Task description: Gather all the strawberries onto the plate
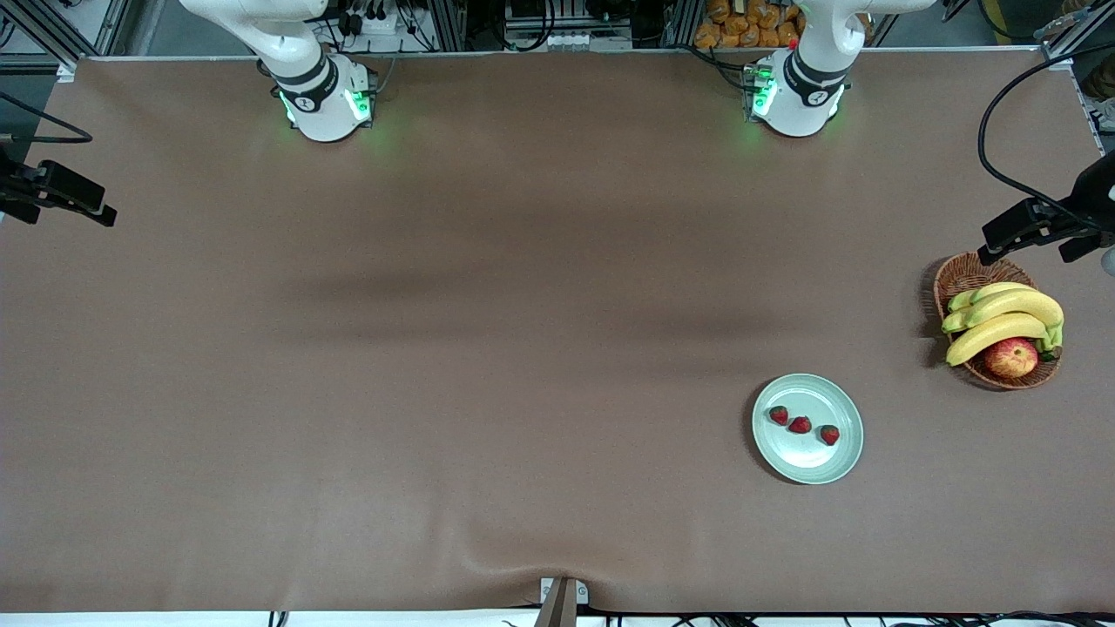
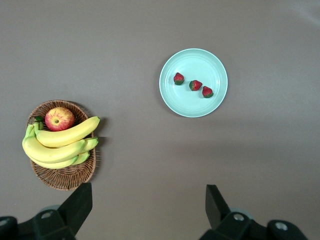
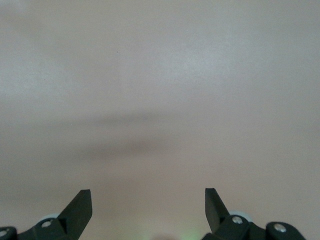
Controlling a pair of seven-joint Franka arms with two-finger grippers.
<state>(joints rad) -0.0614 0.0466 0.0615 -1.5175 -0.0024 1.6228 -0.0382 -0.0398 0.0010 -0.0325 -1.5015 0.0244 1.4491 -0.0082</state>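
Right gripper point(image 3: 148, 200) hanging up over bare brown table point(image 1: 435, 348) toward the right arm's end, jaws spread wide, nothing between them. Nothing but tablecloth under it.

Plate point(image 1: 823, 461) sitting on the table toward the left arm's end, close to the edge nearest the front camera. All three strawberries on it, lined up in a short slanted row, each apart from the next: first strawberry point(image 1: 778, 415), middle strawberry point(image 1: 800, 425), last strawberry point(image 1: 829, 434). Same row easy to spot from the left wrist view too, on the plate point(image 2: 192, 102).

Basket point(image 1: 967, 274) near the table's edge at the left arm's end, farther from the front camera than the plate and well apart from it. Bananas point(image 1: 1006, 318) piled in it, apple point(image 1: 1010, 357) tucked beside them.

Left gripper point(image 2: 148, 200) also up in the air, over bare table between basket and plate, fingers wide apart and holding nothing.
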